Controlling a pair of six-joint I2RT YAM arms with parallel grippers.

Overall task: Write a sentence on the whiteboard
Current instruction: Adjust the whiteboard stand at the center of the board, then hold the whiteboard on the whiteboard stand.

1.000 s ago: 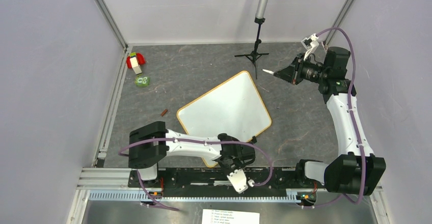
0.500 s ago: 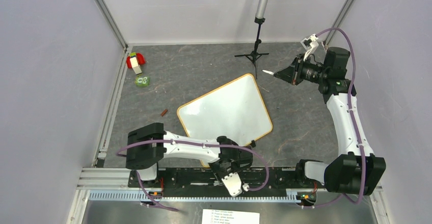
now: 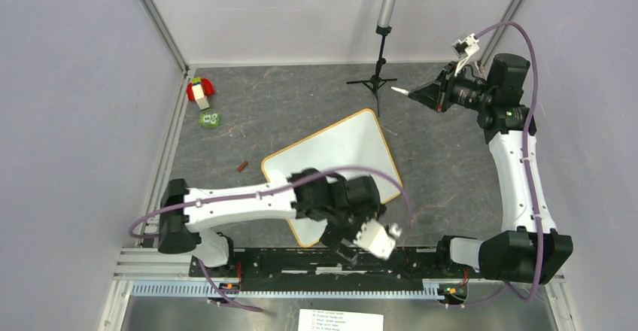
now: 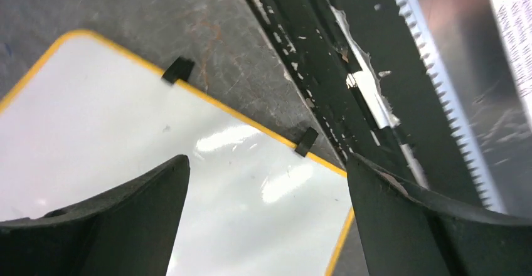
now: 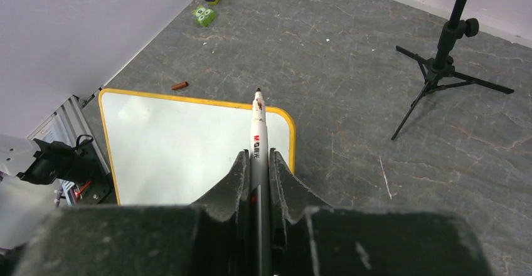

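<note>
Progress: whiteboard point(image 3: 353, 147) lies tilted mid-table, blank, with no sentence on it, so all the writing is left | left gripper point(image 4: 266, 163) over its near edge, jaws spread wide, empty | right gripper point(image 5: 259, 157) raised far right, clamped on uncapped marker point(image 5: 258, 125), well off the board | Around: toy blocks point(image 3: 199, 90) and reddish stub point(image 3: 242, 166) at left, tripod point(image 3: 380, 68) behind; only the left arm crowds the board's near corner

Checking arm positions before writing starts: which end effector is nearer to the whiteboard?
Left. The left end effector is open over the whiteboard's near corner; the right end effector, holding a marker, is off past its far right edge.
</note>
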